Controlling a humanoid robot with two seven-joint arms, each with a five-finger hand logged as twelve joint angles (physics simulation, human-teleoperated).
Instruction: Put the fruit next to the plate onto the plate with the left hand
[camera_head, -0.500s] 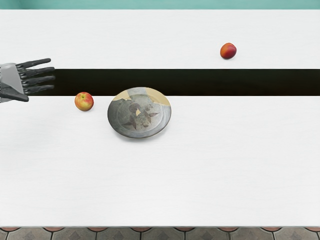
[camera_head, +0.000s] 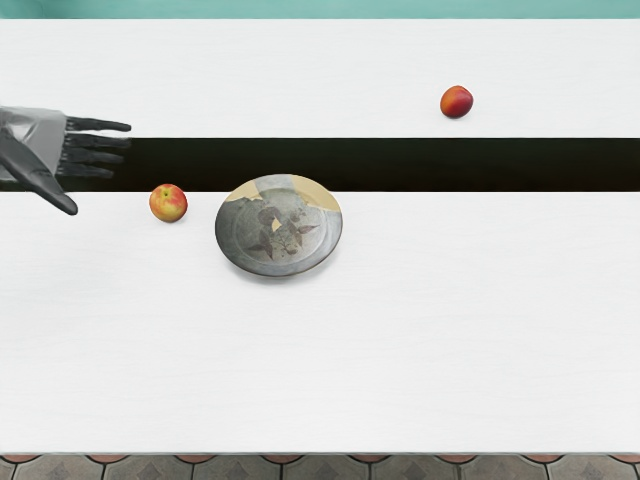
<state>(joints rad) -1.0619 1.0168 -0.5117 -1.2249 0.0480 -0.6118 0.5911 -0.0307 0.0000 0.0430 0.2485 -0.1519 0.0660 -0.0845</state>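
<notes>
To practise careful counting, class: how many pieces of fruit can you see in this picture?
2. The near fruit lies just left of the plate, not touching it. The far fruit lies on the back tabletop, toward the right. None seems hidden.

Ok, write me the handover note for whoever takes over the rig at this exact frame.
Left hand: open, fingers spread, holding nothing, at the left edge of the picture, up and to the left of the apple.
Right hand: not in view.
Apple: on the table, just left of the plate, a small gap between them.
Plate: holds no fruit.
Second fruit: far side, upper right, well away from the plate; likely not the target.
Done: nothing yet; apple not grasped.
Left: reach to the apple, grasp it, lift it and set it on the plate.
</notes>
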